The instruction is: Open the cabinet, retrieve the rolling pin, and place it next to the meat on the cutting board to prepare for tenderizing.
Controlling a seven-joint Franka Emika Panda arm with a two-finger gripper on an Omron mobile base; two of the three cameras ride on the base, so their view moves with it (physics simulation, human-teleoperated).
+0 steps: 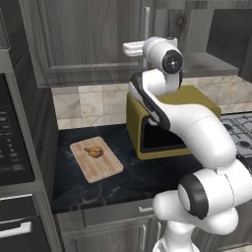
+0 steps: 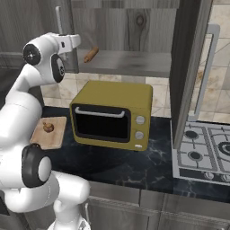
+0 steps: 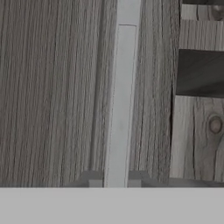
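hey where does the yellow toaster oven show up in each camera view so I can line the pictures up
Left base view: the toaster oven sits right of centre on the dark counter, partly behind the arm.
Right base view: it stands at centre, front door facing the camera, with the stove to its right.
Hand view: not in it; that camera faces a cabinet door and its silver handle.
Shared landmark: the cutting board with the meat, just left of the oven in both base views.

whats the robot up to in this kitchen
The arm's claw is shut on the silver bar handle of the left door of the wall cabinet. The right door already stands open, and the rolling pin lies on the shelf inside. On the counter, the meat sits on the cutting board, left of the yellow toaster oven.
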